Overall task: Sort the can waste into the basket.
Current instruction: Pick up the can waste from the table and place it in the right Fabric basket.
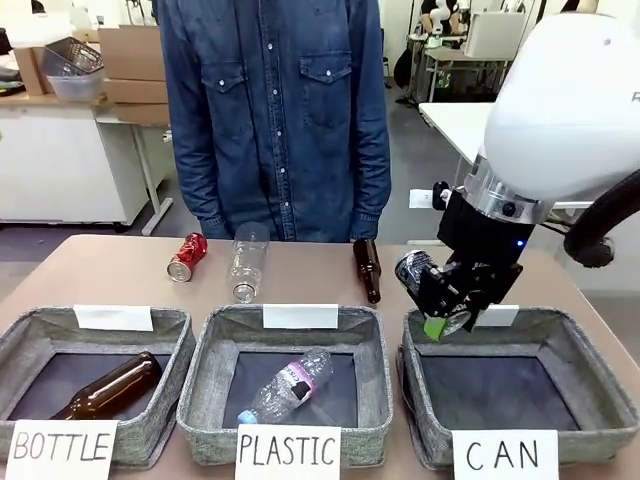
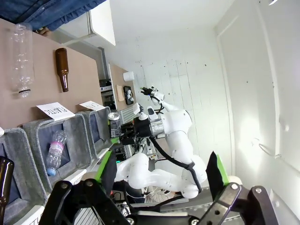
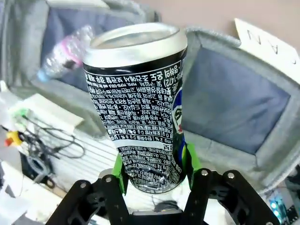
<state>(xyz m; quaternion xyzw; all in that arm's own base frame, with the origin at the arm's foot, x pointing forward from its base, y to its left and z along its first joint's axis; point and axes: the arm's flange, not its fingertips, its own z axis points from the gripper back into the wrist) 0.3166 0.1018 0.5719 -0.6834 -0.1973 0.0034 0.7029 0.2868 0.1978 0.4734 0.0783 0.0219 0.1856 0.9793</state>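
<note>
Black metal can [image 3: 140, 103] in R gripper [image 3: 154, 168] pinch, by woven basket [image 1: 428, 420]; L gripper [image 2: 161, 164] spread.

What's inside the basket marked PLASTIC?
One clear plastic bottle with a pink label lies on the PLASTIC basket's dark floor. Its near wall and card hide the front strip.

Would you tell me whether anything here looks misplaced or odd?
Nothing stands out: the brown bottle lies in BOTTLE, the plastic bottle in PLASTIC, and the right hand holds the black can above the CAN basket.
</note>
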